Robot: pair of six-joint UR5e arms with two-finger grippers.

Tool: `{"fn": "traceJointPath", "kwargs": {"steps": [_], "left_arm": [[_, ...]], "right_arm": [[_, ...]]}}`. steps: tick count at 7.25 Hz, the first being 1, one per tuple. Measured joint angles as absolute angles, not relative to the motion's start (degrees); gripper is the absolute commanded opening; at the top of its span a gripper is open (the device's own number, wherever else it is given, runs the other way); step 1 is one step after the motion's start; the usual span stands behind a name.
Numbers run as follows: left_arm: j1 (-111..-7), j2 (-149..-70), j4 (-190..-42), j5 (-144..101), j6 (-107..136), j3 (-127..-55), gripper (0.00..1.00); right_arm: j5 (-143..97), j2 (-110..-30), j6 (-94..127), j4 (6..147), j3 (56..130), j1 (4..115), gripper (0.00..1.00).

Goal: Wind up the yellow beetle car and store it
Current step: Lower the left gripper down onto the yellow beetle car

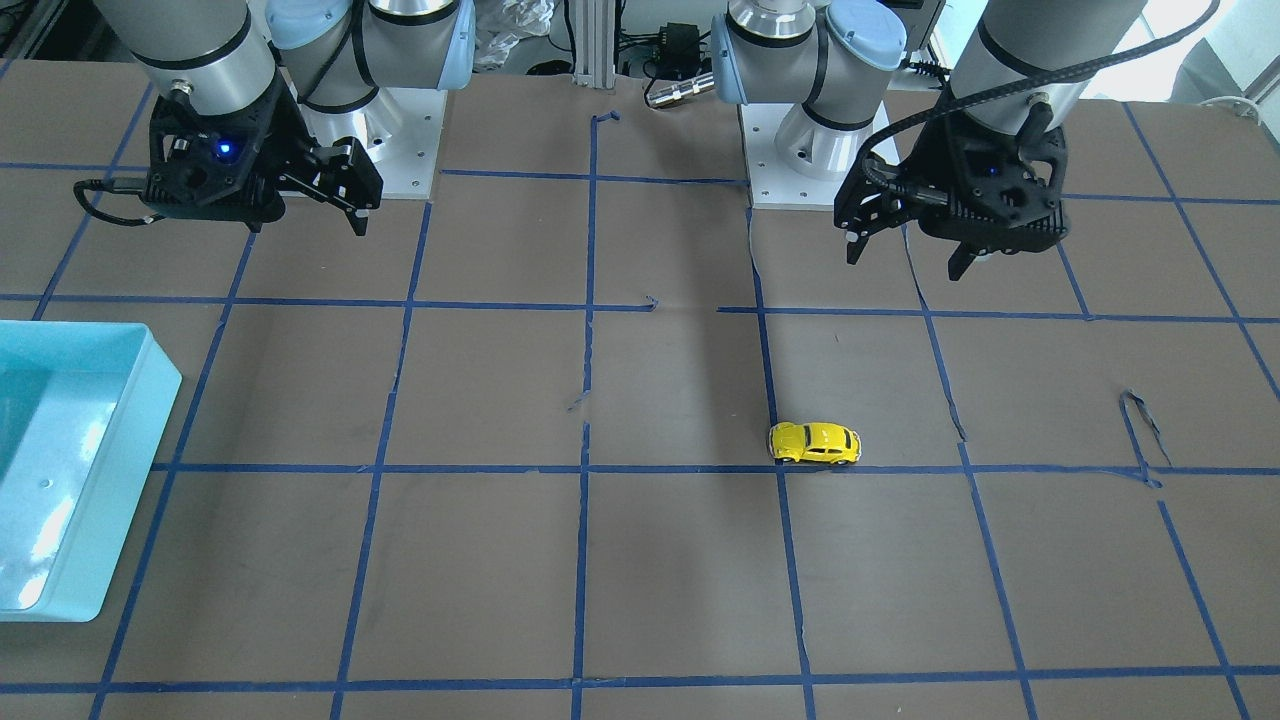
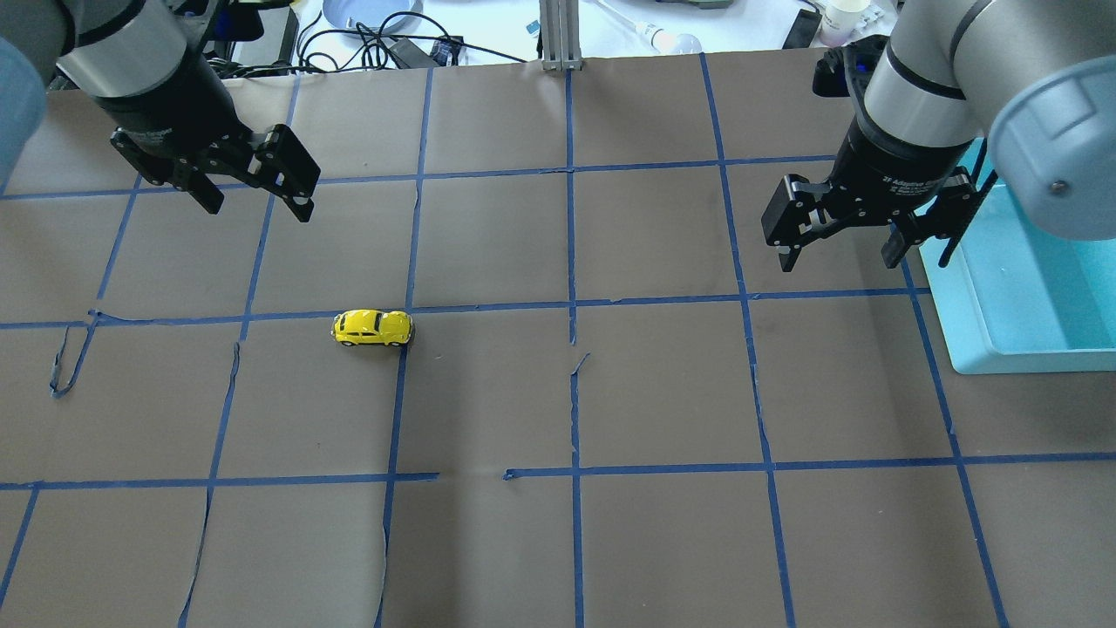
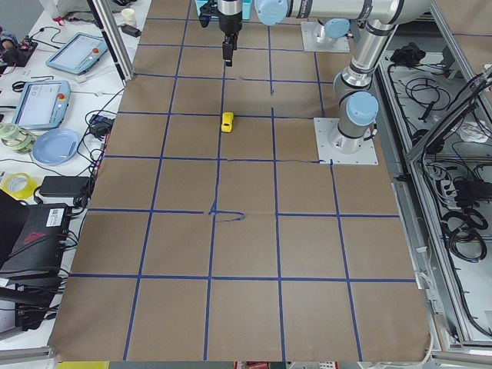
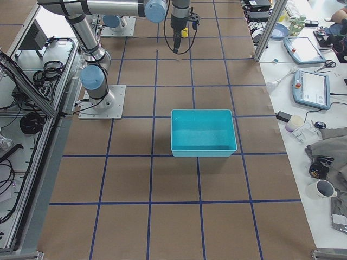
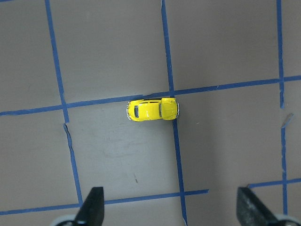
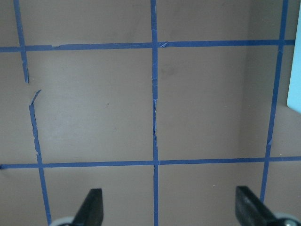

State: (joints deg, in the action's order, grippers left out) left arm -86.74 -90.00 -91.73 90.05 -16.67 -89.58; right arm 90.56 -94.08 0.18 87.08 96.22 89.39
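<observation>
The yellow beetle car (image 2: 372,327) stands on its wheels on the brown paper table, on a blue tape line, left of centre. It also shows in the front view (image 1: 815,442), the left side view (image 3: 227,121) and the left wrist view (image 5: 153,109). My left gripper (image 2: 259,206) hangs open and empty above the table, behind the car; its fingers (image 5: 92,207) frame the lower edge of the wrist view. My right gripper (image 2: 837,260) is open and empty, high over the table beside the bin.
A light-blue open bin (image 2: 959,314) sits at the table's right end, also in the front view (image 1: 110,480) and right side view (image 4: 203,147). Blue tape lines grid the table. Torn tape curls lie near the left edge (image 2: 65,366).
</observation>
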Motion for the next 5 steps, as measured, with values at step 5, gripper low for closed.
{"fn": "traceJointPath", "kwargs": {"steps": [5], "left_arm": [[-86.73, -93.47, -74.20, 89.82, -59.72, -105.23, 0.91]], "right_arm": [[90.58, -94.19, 0.10, 87.03, 96.24, 89.33, 1.00]]}}
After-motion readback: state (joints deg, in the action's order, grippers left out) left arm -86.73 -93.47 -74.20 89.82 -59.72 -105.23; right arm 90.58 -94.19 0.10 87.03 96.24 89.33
